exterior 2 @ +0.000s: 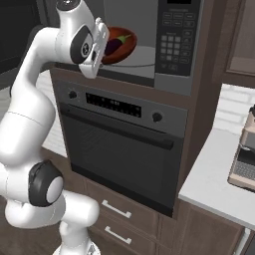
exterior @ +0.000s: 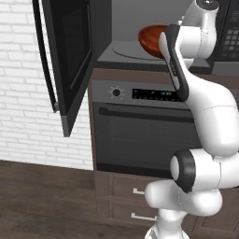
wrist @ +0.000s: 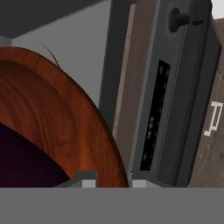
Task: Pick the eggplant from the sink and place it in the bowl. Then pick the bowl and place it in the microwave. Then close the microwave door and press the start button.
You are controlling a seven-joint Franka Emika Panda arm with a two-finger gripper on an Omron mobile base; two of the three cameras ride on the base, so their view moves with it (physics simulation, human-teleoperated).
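The reddish-brown wooden bowl [exterior 2: 124, 50] is tilted inside the open microwave [exterior 2: 149, 30], over the glass turntable [exterior: 127, 51]. The dark purple eggplant [exterior 2: 114, 46] lies in the bowl [wrist: 52, 113] and shows as a dark patch [wrist: 26, 159] in the hand view. My gripper [wrist: 113, 180] is shut on the bowl's rim, which passes between the two fingertips [wrist: 89, 178]. In the left base view the bowl [exterior: 149, 39] sits just left of my wrist. The microwave door [exterior: 70, 60] stands swung wide open to the left, its bar handle [exterior: 44, 56] outward. The keypad panel [exterior 2: 174, 45] is right of the cavity. The sink is out of view.
An oven [exterior 2: 119, 139] with knobs and a horizontal bar handle sits directly below the microwave, with drawers [exterior 2: 117, 211] under it. A white counter [exterior 2: 214, 174] with an appliance [exterior 2: 244, 159] lies to the right. A white brick wall [exterior: 23, 93] is at left.
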